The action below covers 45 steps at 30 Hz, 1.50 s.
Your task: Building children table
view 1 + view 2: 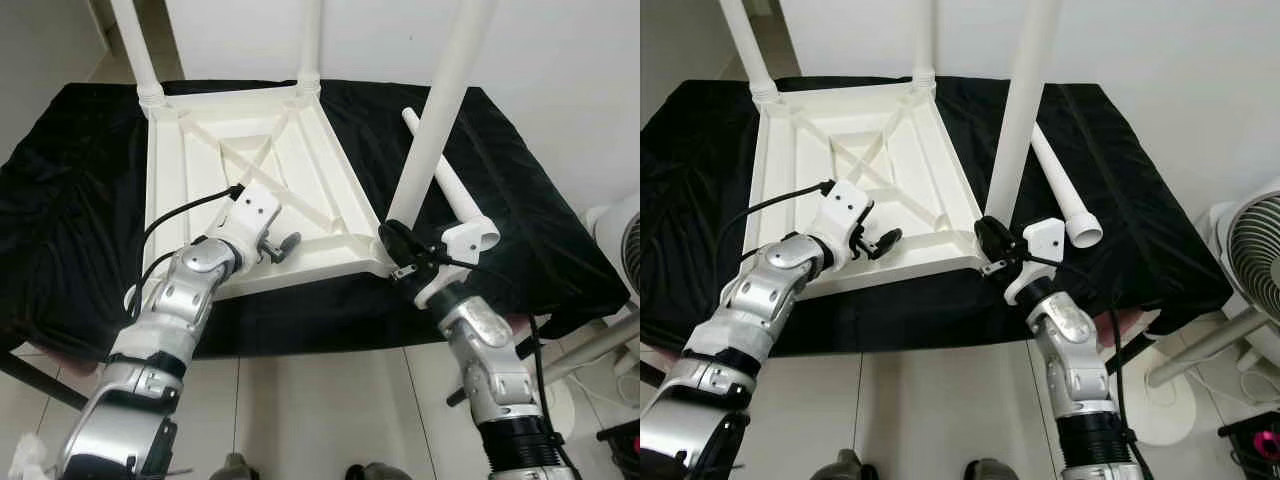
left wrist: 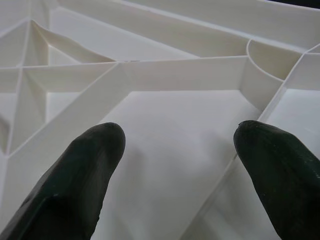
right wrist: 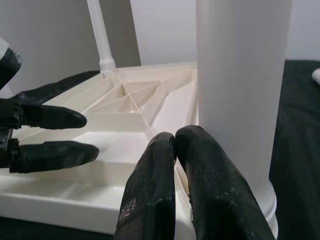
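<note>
On black cloth (image 1: 80, 220), upturned table (image 1: 215, 210) points legs upward.

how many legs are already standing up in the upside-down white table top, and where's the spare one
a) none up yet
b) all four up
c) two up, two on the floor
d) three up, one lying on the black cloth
d: three legs rise from the table top, the nearest one by the right claw; the spare leg lies on the black cloth.

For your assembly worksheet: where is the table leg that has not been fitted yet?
The loose table leg lies flat on the black cloth on the robot's right, just beyond the right gripper and beside the upturned white tabletop.
</note>
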Available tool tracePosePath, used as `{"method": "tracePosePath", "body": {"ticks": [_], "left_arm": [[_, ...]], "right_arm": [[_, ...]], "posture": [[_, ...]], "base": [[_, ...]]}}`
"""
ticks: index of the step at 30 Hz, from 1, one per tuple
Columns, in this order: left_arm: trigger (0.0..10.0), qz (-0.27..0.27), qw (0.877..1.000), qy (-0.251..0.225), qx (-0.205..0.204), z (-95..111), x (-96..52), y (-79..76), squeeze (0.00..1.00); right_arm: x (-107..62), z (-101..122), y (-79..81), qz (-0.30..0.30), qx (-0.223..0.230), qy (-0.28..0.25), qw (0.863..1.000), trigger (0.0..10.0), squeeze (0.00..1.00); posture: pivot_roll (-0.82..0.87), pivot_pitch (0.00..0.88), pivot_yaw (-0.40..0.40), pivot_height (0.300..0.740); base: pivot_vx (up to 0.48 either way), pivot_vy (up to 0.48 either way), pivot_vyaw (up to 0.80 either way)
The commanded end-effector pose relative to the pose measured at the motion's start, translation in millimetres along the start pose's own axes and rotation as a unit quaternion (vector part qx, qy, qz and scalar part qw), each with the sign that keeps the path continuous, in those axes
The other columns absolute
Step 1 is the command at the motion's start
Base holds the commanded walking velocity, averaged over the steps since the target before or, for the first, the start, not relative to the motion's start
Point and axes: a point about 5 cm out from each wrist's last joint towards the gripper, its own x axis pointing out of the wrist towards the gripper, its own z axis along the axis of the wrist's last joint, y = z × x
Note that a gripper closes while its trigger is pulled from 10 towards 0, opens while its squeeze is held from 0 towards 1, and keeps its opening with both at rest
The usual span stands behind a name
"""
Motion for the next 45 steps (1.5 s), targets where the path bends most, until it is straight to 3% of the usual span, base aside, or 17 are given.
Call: {"method": "tracePosePath", "body": {"ticks": [1, 3, 5, 8, 12, 20, 22, 25, 27, 34, 41, 45], "left_arm": [[10.0, 0.054, 0.998, 0.012, -0.02, -4, 0.9, 6.5, 0.0], [10.0, 0.004, 0.999, 0.012, -0.033, -2, 2.9, 2.4, 0.0], [10.0, -0.003, 0.999, 0.018, -0.026, -4, 3.3, 2.7, 0.0], [10.0, -0.002, 1.0, 0.023, -0.021, -5, 3.5, 3.6, 0.0], [10.0, 0.005, 0.997, 0.069, -0.031, -17, 6.1, 7.3, 0.0], [10.0, -0.005, 0.997, 0.072, -0.034, -16, 7.2, 7.9, 0.0], [10.0, -0.022, 0.997, 0.065, -0.043, -13, 6.5, 8.7, 0.0], [10.0, -0.095, 0.992, -0.016, -0.078, 8, -0.7, 3.5, 0.0], [10.0, -0.126, 0.988, -0.04, -0.082, 12, -4.3, -0.8, 0.0], [10.0, -0.15, 0.985, -0.056, -0.067, 14, -6.1, -9.5, 0.0], [10.0, -0.142, 0.989, -0.01, -0.032, -1, -2.9, -17.4, 0.0], [10.0, -0.108, 0.993, 0.035, -0.028, -11, 0.3, -14.6, 0.0]], "right_arm": [[-0.8, 1, 2.1, 0.0, 0.001, 0.0, 1.0, 10.0, 0.0], [-3.0, 2, 4.6, 0.001, 0.008, -0.005, 1.0, 10.0, 0.0], [-3.9, 2, 6.7, 0.004, 0.013, -0.007, 1.0, 10.0, 0.0], [-4.3, 2, 8.0, 0.006, 0.014, -0.007, 1.0, 10.0, 0.0], [-6.3, -1, 15.4, 0.019, 0.02, 0.003, 1.0, 10.0, 0.0], [-6.1, -1, 14.8, 0.018, 0.018, 0.004, 1.0, 10.0, 0.0], [-6.5, -1, 13.9, 0.017, 0.017, 0.005, 1.0, 10.0, 0.0], [-6.8, -1, 13.8, 0.015, 0.017, 0.005, 1.0, 10.0, 0.0], [-6.6, -1, 14.6, 0.015, 0.019, 0.005, 1.0, 10.0, 0.0], [-5.9, -2, 17.9, 0.019, 0.023, 0.005, 1.0, 10.0, 0.0], [-5.8, -2, 17.6, 0.021, 0.021, 0.006, 1.0, 10.0, 0.0], [-5.7, -2, 18.7, 0.021, 0.022, 0.006, 1.0, 10.0, 0.0]], "posture": [[-0.07, 0.072, 0.047, 0.74], [-0.07, 0.073, 0.05, 0.74], [-0.07, 0.075, 0.051, 0.74], [-0.07, 0.075, 0.051, 0.74], [-0.08, 0.076, 0.055, 0.74], [-0.08, 0.079, 0.056, 0.74], [-0.08, 0.079, 0.058, 0.74], [-0.08, 0.078, 0.059, 0.74], [-0.08, 0.076, 0.057, 0.74], [-0.08, 0.074, 0.057, 0.74], [-0.07, 0.076, 0.057, 0.74], [-0.07, 0.076, 0.057, 0.74]], "base": [[0.0, 0.0, 0.0], [0.0, 0.0, 0.0], [0.0, 0.0, 0.0], [0.0, 0.0, 0.0], [0.0, 0.0, 0.0], [0.0, 0.0, 0.0], [0.0, 0.0, 0.0], [0.0, 0.0, 0.0], [0.0, 0.0, 0.0], [0.0, 0.0, 0.0], [0.0, 0.0, 0.0], [0.0, 0.0, 0.0]]}}
